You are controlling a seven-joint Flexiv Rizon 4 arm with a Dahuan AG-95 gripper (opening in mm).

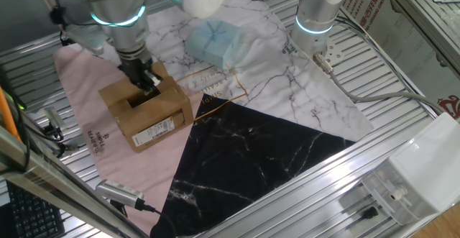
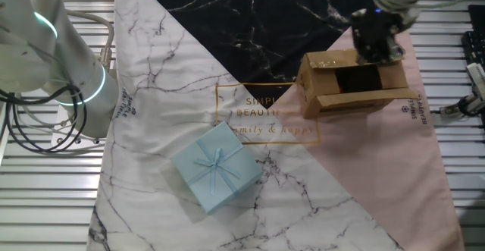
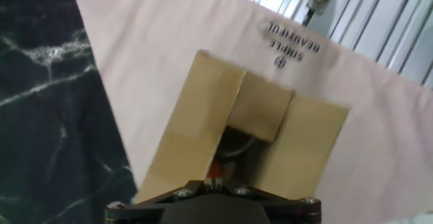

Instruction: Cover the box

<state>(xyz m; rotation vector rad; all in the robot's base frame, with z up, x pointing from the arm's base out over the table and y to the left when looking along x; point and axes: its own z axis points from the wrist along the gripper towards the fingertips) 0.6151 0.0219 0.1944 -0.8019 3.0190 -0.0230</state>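
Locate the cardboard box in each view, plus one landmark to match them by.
One fixed view: the box sits left of centre on the pink part of the cloth, under the gripper.
The other fixed view: upper right, same pink part.
Hand view: centre, seen from above.
Shared landmark: the cloth's black marble triangle.

Gripper point(image 1: 149, 80) sits over box point(image 1: 149, 112) opening; blue package point(image 1: 215, 40) well apart, cloth btwn open.
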